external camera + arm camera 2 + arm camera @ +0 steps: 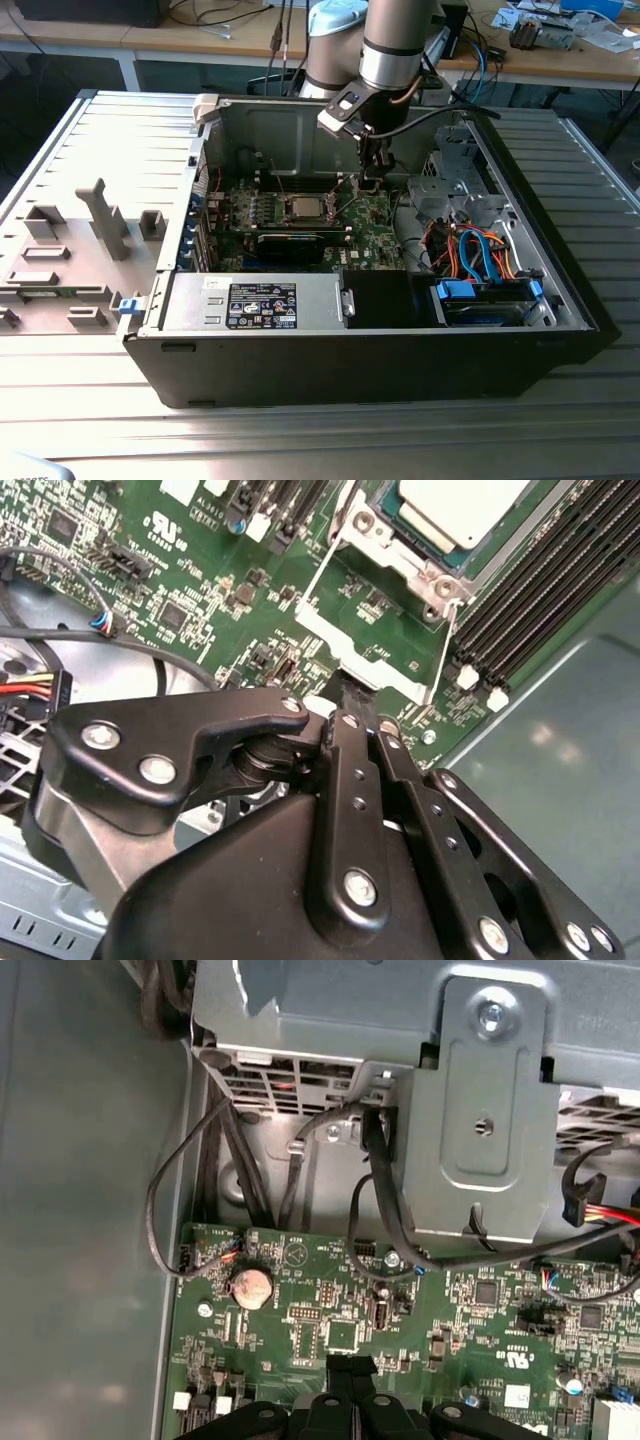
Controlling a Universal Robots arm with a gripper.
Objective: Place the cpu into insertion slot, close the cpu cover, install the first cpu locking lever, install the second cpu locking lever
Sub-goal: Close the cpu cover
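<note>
The cpu (460,505) sits in the insertion slot (440,583) on the green circuit board (200,590), its flat silver top facing up. The cpu cover (390,545) seems to lie flat around it as a silver frame, so the chip looks boxed in rather than loose. Beside the slot run the long memory slots (540,580). A thin wire reaches out from a corner of the socket, and a second one from the next corner, joined by a flat metal bar into one U-shaped piece; it looks unlatched, though that is a judgement.

The gripper (350,705) hangs low over the board, just beside the socket's near edge and between the two wires. Its fingers (340,770) are pressed together at the tips, with nothing visible between them, a narrow shape suited to pushing or hooking a thin wire. In the exterior view the arm reaches straight down into the open computer case (400,380) on the worktop (300,440), clear of the case walls
</note>
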